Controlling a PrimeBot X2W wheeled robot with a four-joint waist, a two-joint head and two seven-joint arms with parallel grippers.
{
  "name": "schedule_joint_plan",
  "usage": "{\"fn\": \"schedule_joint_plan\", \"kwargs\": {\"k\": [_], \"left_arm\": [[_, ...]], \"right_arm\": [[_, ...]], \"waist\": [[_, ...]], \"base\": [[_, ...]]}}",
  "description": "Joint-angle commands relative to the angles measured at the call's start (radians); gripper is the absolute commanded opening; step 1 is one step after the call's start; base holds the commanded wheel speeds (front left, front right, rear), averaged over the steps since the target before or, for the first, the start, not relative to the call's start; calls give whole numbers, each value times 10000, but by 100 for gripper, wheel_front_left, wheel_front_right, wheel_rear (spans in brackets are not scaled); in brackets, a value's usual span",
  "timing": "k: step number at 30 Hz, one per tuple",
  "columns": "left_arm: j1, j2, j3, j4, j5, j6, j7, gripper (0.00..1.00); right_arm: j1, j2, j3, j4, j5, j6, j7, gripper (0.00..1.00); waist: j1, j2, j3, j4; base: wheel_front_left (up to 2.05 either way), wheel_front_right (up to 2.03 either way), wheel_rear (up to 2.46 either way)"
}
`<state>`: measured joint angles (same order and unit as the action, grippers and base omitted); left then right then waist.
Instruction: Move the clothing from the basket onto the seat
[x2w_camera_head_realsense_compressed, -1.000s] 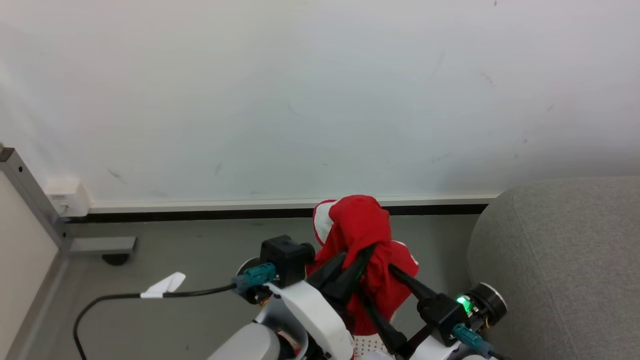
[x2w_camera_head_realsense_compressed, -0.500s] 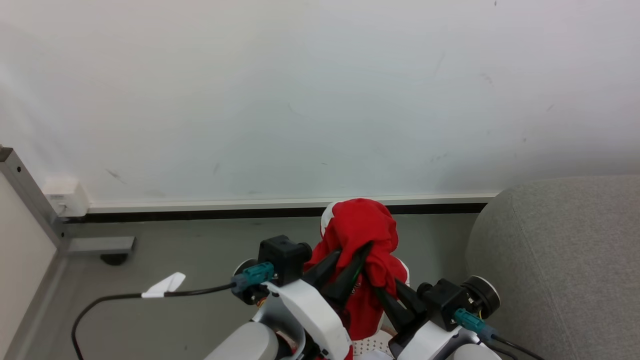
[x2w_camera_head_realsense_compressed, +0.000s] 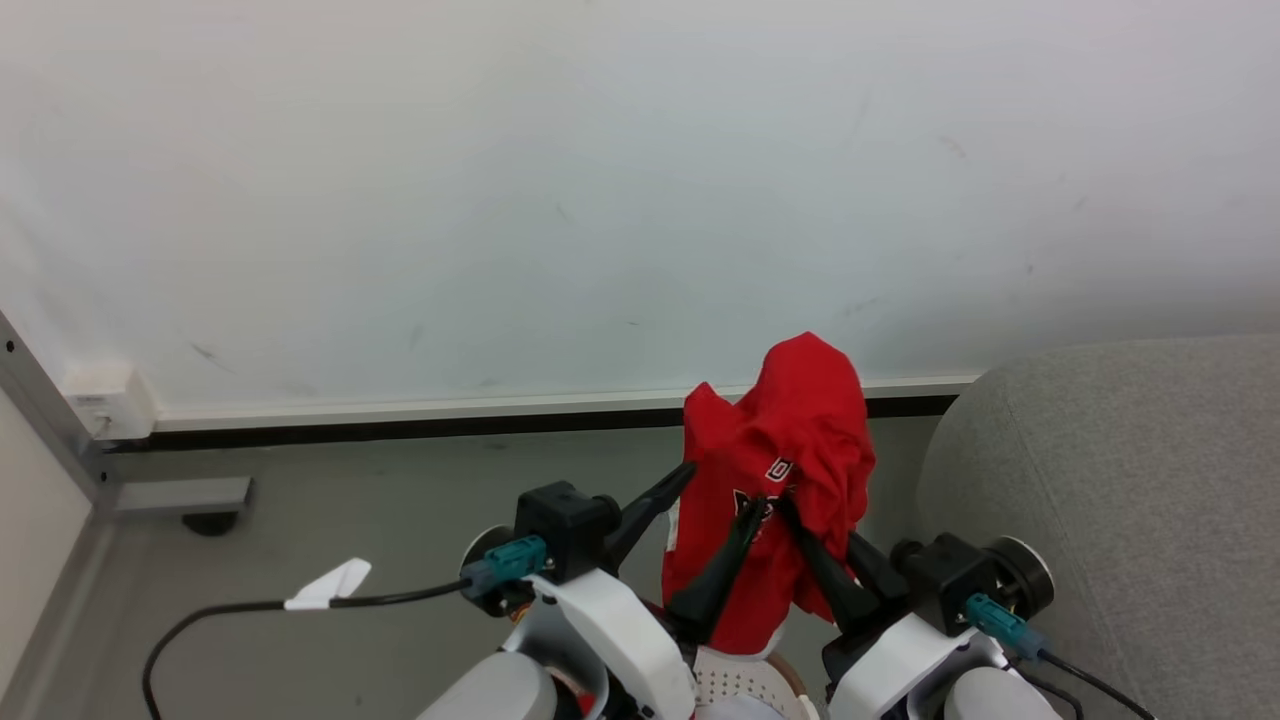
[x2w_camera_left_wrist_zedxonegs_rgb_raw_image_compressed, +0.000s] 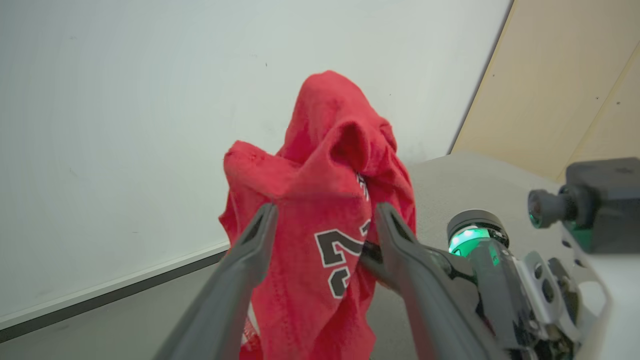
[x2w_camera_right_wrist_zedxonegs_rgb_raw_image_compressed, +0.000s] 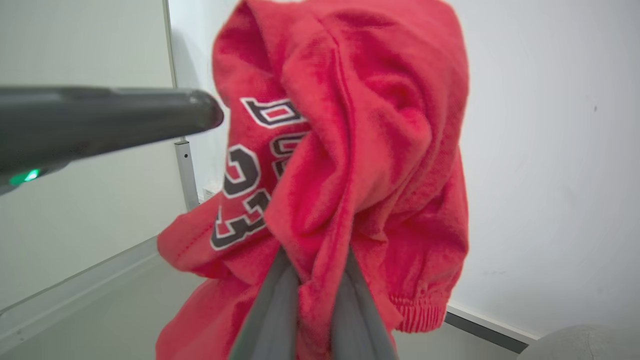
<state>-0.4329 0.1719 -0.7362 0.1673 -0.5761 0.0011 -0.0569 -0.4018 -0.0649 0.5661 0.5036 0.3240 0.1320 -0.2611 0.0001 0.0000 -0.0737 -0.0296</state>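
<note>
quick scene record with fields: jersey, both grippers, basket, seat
red jersey: bunched, held up, number print showing
right gripper: shut on the red jersey
left gripper: open, fingers spread at the red jersey
basket: low at the head view's bottom edge, under the red jersey
seat: grey, to the right of the red jersey

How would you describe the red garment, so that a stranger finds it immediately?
Look at the pale wall, then left of the large grey woven-fabric sofa. There the red jersey is held bunched by the shut right gripper. Its bright red cloth and dark, white-edged numerals set it apart.
</note>
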Motion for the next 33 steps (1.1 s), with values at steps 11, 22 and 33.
{"fn": "schedule_joint_plan", "kwargs": {"k": [11,22,33], "left_arm": [[177,184,98,126,4,130,-357,100],[75,175,24,136,16,120,-517,100],[-58,45,-145,243,30,63,-599,100]], "right_arm": [[112,-317,-548,-383,-291,-25,-32,0],[60,-763,-1072,-694,-462,-25,-32,0],[383,-1205,-1379,-1098,-528,-25,-33,0]], "waist": [[-1,0,146,-1050],[-1,0,450,-2949],[-1,0,719,-4177]], "base": [[0,0,0],[0,0,0],[0,0,0]]}}
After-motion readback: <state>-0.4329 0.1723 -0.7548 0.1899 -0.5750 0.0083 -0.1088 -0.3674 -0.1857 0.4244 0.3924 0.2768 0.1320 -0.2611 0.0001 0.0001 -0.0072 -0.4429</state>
